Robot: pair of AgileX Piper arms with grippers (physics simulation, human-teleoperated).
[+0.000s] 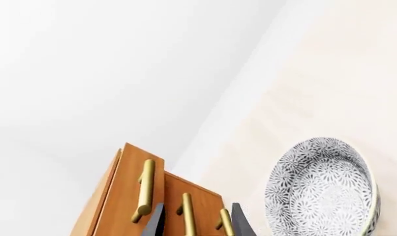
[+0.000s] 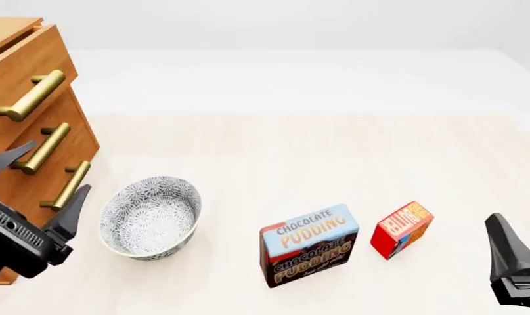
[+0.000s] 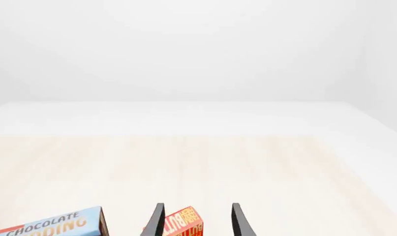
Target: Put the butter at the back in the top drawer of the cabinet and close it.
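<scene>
While the top drawer (image 2: 23, 82) is seen projecting slightly beyond the two below it, the cabinet (image 2: 20, 39) itself is found at the table's (image 2: 291, 151) far left edge, and the opening step is judged to be the one in hand: nothing is yet stowed. The left gripper (image 2: 37, 180) is held released, its jaws spread in front of the lower brass handles; it would have to be raised to the uppermost bar (image 2: 33, 95) and clenched on it before a pull. A patterned bowl (image 2: 151, 213) is set just beside the cabinet, toward the near edge. A Chocolate Pudding box (image 2: 309, 244) is stood near the near edge, at the middle. The butter (image 2: 403, 230) is placed just beside it toward the right, apart from it. The right gripper (image 3: 197, 221) is held released, with the butter framed between its fingers but not grasped.

By the left wrist view, the three handles and the bowl are shown, no boxes. By the right wrist view alone, the gripper's alignment with the butter is revealed; from the front only one right finger is caught.
</scene>
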